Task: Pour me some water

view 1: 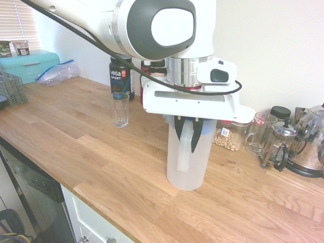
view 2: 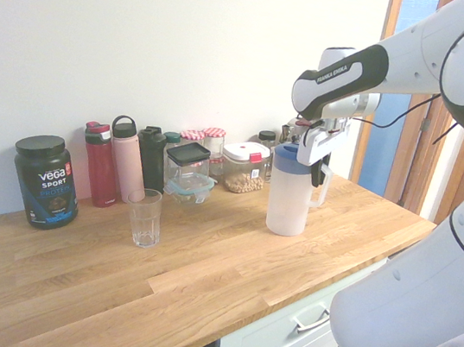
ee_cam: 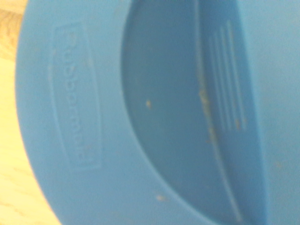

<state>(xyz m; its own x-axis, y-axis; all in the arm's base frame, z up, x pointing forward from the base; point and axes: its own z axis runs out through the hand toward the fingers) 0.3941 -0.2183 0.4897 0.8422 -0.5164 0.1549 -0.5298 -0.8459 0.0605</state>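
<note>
A tall frosted white pitcher [view 1: 191, 164] with a blue lid [ee_cam: 140, 117] stands upright on the wooden counter [view 1: 101, 152], about midway between the wall and its front edge. The water inside cannot be made out through the frosted wall. My gripper [view 1: 187, 140] comes down from above and is shut on the pitcher's side handle [view 1: 183, 154]. In the second exterior view the gripper [view 2: 320, 171] sits at the right side of the pitcher [view 2: 287, 199]. An empty clear drinking glass [view 1: 120, 109] stands apart from the pitcher, further along the counter. The lid fills the wrist view.
Along the wall stand a black Vega tub [view 1: 121, 76], several bottles [view 2: 120, 161], storage jars [view 2: 242, 166], a glass French press [view 1: 276, 147] and a steel kettle [view 1: 311, 147]. A teal box [view 1: 30, 65] and a plastic bag [view 1: 58, 72] lie at the far end.
</note>
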